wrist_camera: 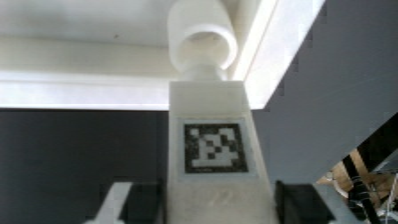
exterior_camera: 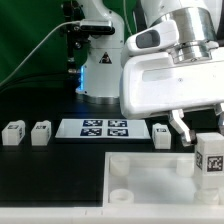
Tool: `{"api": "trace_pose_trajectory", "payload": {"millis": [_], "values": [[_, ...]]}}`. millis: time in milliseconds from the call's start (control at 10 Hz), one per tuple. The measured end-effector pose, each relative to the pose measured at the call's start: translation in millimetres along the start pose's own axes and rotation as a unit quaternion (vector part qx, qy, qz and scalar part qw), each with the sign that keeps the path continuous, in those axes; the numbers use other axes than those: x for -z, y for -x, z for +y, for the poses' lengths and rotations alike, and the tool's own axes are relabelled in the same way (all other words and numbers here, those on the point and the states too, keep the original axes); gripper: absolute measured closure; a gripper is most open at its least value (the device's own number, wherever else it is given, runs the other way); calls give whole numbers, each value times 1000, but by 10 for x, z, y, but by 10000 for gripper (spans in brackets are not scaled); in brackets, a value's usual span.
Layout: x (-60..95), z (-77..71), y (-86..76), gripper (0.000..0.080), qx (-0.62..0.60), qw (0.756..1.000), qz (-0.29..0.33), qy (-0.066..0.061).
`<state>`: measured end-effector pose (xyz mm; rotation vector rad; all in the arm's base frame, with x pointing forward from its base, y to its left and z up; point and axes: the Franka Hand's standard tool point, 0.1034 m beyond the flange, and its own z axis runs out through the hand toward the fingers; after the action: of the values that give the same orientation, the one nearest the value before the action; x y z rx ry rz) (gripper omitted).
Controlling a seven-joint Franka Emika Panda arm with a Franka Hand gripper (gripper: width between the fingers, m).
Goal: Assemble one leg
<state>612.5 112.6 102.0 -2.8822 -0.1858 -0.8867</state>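
My gripper (exterior_camera: 199, 132) is shut on a leg (exterior_camera: 208, 158), a small white post with a black-and-white tag facing the camera. It holds the leg upright at the exterior view's right, over the right part of the large white recessed square piece (exterior_camera: 150, 168). In the wrist view the leg (wrist_camera: 217, 110) fills the middle between my fingers (wrist_camera: 128, 205), and its rounded end (wrist_camera: 201, 48) points at the round socket in the white piece's corner. I cannot tell whether the end touches the piece. My gripper (wrist_camera: 210, 208) grips the leg's upper sides.
Three more legs lie in a row on the black table: two at the exterior view's left (exterior_camera: 13, 134) (exterior_camera: 40, 132) and one right of the marker board (exterior_camera: 161, 133). The marker board (exterior_camera: 105, 128) lies in the middle. The robot base (exterior_camera: 100, 70) stands behind.
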Motion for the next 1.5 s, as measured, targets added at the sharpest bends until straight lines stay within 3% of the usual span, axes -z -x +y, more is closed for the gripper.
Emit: {"api": "trace_pose_trajectory", "payload": {"millis": [400,800,1500], "values": [[87,-29,68,502,5,1000,-7,-1],[215,43,55,502,8,999,-41,-3],[74,23,24,502,5,999,-47,-7]]}}
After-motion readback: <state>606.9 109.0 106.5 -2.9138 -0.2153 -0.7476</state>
